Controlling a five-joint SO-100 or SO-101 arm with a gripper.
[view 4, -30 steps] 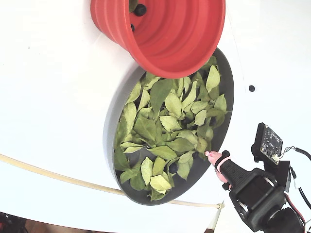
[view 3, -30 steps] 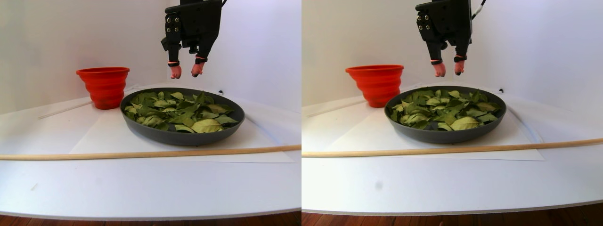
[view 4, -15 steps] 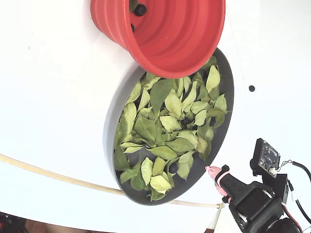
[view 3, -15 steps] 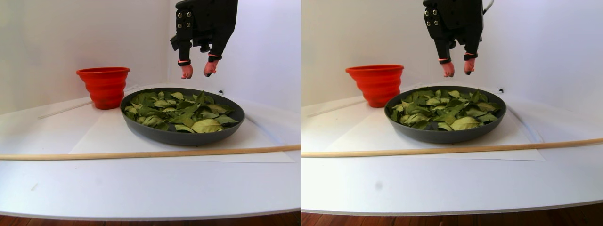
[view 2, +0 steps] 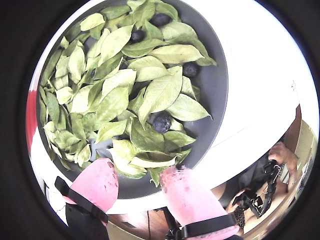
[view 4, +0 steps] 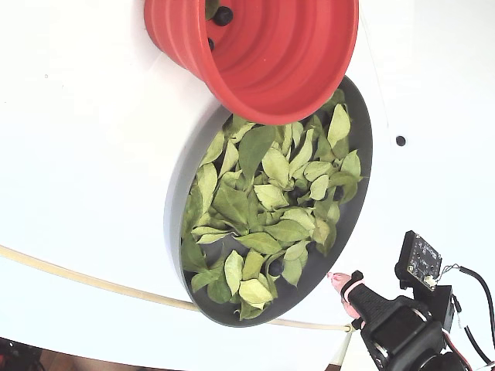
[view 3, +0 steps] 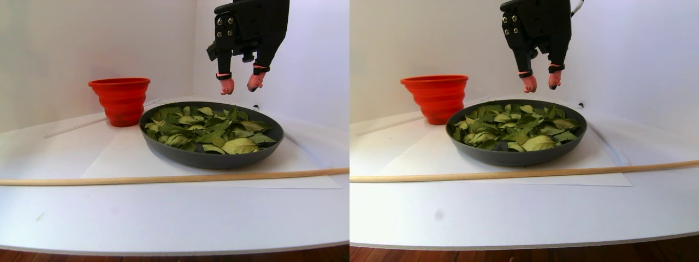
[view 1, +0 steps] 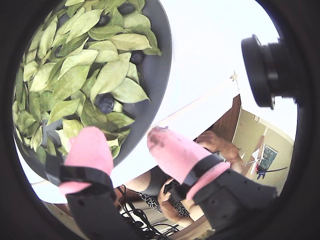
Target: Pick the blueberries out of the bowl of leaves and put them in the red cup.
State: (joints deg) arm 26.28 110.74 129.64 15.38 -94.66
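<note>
- The blueberries (view 2: 161, 121) lie among the leaves (view 2: 115, 85) in the bowl (view 2: 216, 95); a wrist view shows one near the centre and others toward 12 and 1 o'clock.
- In the fixed view, two dark berries sit in the red cup (view 4: 271, 54) at the bowl's 12 o'clock.
- The gripper (view 3: 240, 84) hangs above the bowl's right rim, its pink fingertips (view 2: 100, 182) parted and holding nothing.
- A wooden stick (view 3: 164, 178) lies in front of the bowl.

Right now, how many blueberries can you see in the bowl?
4 blueberries in a wrist view: one central, one near the bowl's right rim, two at the top. Leaves may hide more.
</note>
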